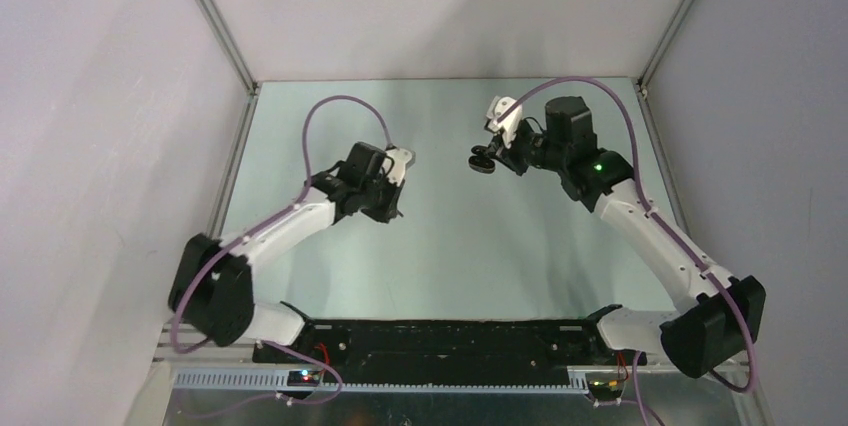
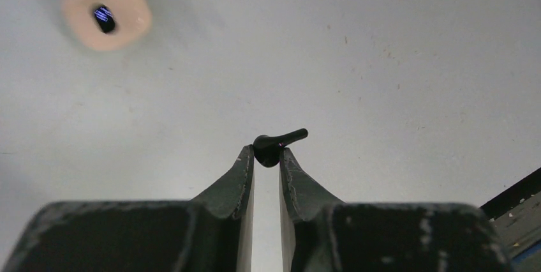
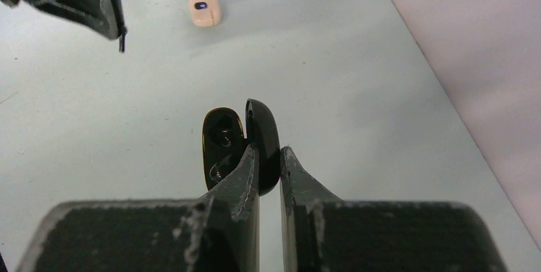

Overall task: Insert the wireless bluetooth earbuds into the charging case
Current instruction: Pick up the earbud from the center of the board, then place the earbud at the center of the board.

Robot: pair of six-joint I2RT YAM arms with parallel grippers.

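My left gripper is shut on a glossy black earbud, pinching its head with the stem sticking out to the right, above the table. My right gripper is shut on an open black charging case. It grips the lid, and the base with its wells stands to the left. In the top view the case hangs at the right gripper, right of the left gripper. No cream-white earbuds are visible.
A cream pebble-like case with a dark spot on top lies on the table beyond the left gripper; it also shows in the right wrist view. The left gripper shows there at top left. Walls enclose the table.
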